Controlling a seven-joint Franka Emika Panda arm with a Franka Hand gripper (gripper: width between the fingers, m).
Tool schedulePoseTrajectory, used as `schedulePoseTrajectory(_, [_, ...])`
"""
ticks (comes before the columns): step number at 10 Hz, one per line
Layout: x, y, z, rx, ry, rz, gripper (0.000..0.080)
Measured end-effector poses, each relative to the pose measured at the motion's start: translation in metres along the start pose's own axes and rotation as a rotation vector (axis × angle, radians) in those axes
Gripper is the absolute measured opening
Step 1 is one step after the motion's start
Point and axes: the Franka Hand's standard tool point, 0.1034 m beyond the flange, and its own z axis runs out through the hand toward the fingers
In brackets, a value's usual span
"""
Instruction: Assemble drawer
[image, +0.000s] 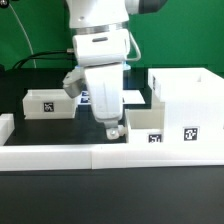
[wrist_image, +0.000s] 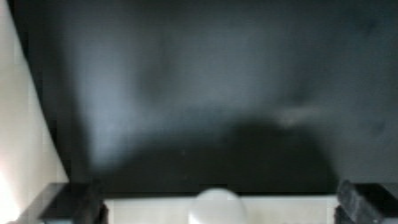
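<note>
The large white box housing (image: 185, 95) stands at the exterior view's right, with a tag on its front. One small tray (image: 150, 125) sits against its left side, and the second tray (image: 50, 102) lies at the far left. My gripper (image: 112, 128) is low at the left end of the near tray. In the wrist view my gripper (wrist_image: 214, 203) is open, its dark fingers (wrist_image: 64, 202) spread wide. A small white piece with a rounded end lies between them. I cannot tell whether the fingers touch it.
The long low white border wall (image: 110, 153) runs along the front, close below the gripper. The marker board (image: 86, 97) shows partly behind the arm. A pale surface (wrist_image: 11, 100) runs along one edge of the wrist view over the dark table.
</note>
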Motion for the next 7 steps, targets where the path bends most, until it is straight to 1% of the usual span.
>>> schedulePoseTrajectory(2, [-0.011,-0.013,0.002,0.003,-0.002,0.016,0.0649])
schedulePoseTrajectory(3, [-0.012,-0.019,0.003,0.007,-0.003,0.018,0.0649])
schedulePoseTrajectory(4, [-0.011,-0.025,0.005,0.009,-0.003,0.017,0.0649])
schedulePoseTrajectory(6, [-0.010,-0.036,0.011,0.027,-0.002,0.019,0.0649])
schedulePoseTrajectory(7, [-0.006,-0.039,0.013,0.032,0.000,0.021,0.0649])
